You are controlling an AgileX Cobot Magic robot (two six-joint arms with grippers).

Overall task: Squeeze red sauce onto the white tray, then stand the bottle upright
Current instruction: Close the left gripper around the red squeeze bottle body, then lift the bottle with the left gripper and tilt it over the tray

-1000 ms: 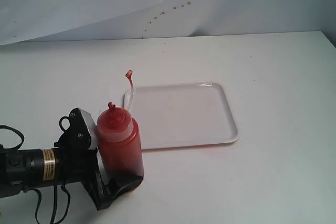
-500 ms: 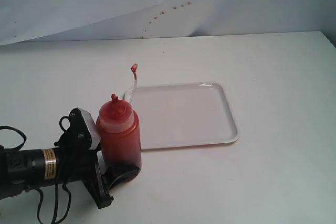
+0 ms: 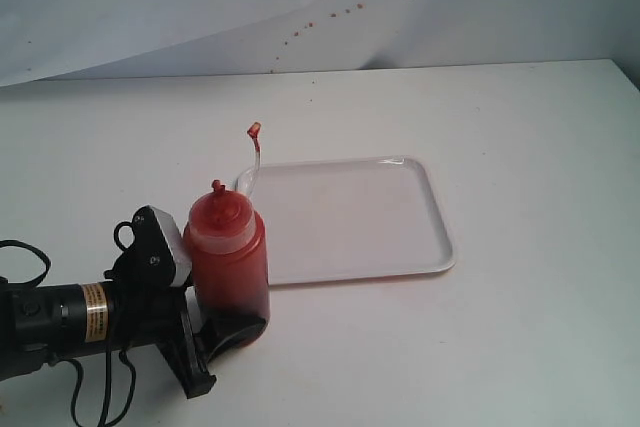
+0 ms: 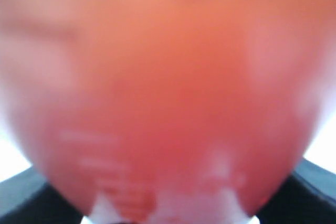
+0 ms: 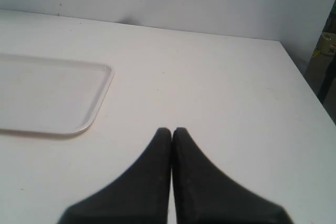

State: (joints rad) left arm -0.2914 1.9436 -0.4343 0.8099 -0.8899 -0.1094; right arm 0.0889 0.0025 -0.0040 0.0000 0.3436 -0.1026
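The bottle (image 3: 229, 257), red with a stained nozzle cap, stands upright on the table just off the white tray's (image 3: 350, 217) near left corner. Its clear tether arcs up to a small red tip cap (image 3: 255, 129). My left gripper (image 3: 225, 347) comes in low from the left and is shut on the bottle's base. In the left wrist view the bottle (image 4: 168, 87) is a red blur filling the picture, with dark fingers (image 4: 21, 198) at both lower corners. No red sauce blob shows on the tray (image 5: 47, 93). My right gripper (image 5: 171, 129) is shut and holds nothing, over bare table to the right of the tray.
A white backdrop sheet (image 3: 200, 7) with dried reddish specks (image 3: 345, 12) hangs behind the table. The left arm's black body and cables (image 3: 60, 322) lie along the table's near left. A dark object (image 5: 325, 51) stands beyond the table's right edge.
Over the last second the bottle has gone from a slight tilt to upright in the left gripper, and the tether tip rose a little. Nothing has moved in the last half second.
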